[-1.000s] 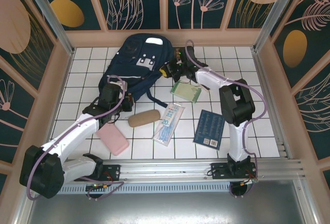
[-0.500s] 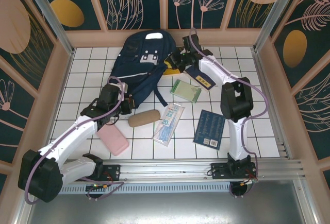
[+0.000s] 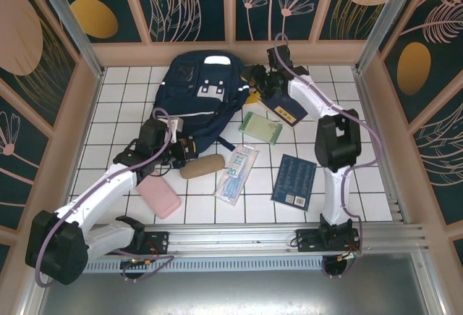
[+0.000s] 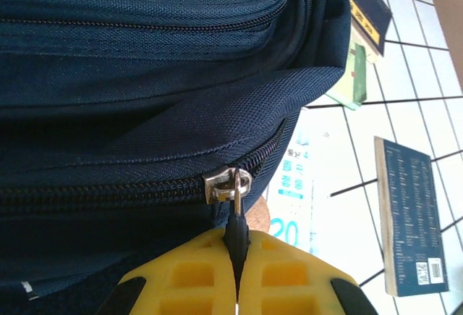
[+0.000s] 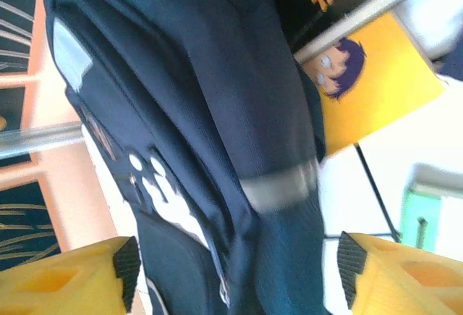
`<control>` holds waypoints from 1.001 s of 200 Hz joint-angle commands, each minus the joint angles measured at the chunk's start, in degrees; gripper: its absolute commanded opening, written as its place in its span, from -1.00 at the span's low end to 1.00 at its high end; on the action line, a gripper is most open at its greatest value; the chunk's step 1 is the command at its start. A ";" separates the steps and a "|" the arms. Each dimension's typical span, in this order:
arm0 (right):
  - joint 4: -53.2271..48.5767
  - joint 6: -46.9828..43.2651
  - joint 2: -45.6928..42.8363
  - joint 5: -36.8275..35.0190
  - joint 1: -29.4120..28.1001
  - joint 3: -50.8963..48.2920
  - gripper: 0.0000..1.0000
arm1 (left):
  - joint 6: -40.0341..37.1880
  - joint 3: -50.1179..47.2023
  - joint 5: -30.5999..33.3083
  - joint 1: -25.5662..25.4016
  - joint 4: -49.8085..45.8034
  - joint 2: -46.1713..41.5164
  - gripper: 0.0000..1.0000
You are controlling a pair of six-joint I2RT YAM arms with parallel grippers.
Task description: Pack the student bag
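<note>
The student bag (image 3: 205, 89), a big navy backpack with white stripes and grey patches, lies at the back middle of the white tiled table. My left gripper (image 3: 184, 149) is at its near bottom corner. In the left wrist view this gripper (image 4: 237, 241) is shut on the black zipper pull (image 4: 236, 224) of the silver slider (image 4: 225, 183), and the zip to the slider's left is closed. My right gripper (image 3: 255, 85) is at the bag's right side. In the right wrist view it (image 5: 239, 271) stands open, the bag (image 5: 217, 148) blurred between and beyond its yellow fingers (image 5: 362, 275).
On the tiles near the bag lie a pink case (image 3: 158, 195), a brown case (image 3: 202, 166), a clear pack marked 20 (image 3: 237, 172), a green notebook (image 3: 261, 127), a blue book (image 3: 294, 180), a dark book (image 3: 283, 109) and a yellow book (image 5: 372, 83) partly under the bag. Wooden walls surround the table.
My right gripper has opened and moved toward the back right. The bag has shifted to the right and lies straighter. My left gripper stayed shut and moved slightly right.
</note>
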State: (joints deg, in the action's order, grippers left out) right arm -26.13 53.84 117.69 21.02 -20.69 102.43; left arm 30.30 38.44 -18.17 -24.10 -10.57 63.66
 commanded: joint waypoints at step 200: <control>28.54 25.96 -4.60 1.66 -21.52 -20.67 -0.04 | -5.23 10.16 -2.36 -5.76 -0.97 1.32 -1.00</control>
State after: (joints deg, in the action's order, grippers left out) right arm -1.50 78.46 110.24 23.07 -40.86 77.89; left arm 27.18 44.82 -17.91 -28.53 -13.80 67.51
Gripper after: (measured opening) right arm 0.601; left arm 0.064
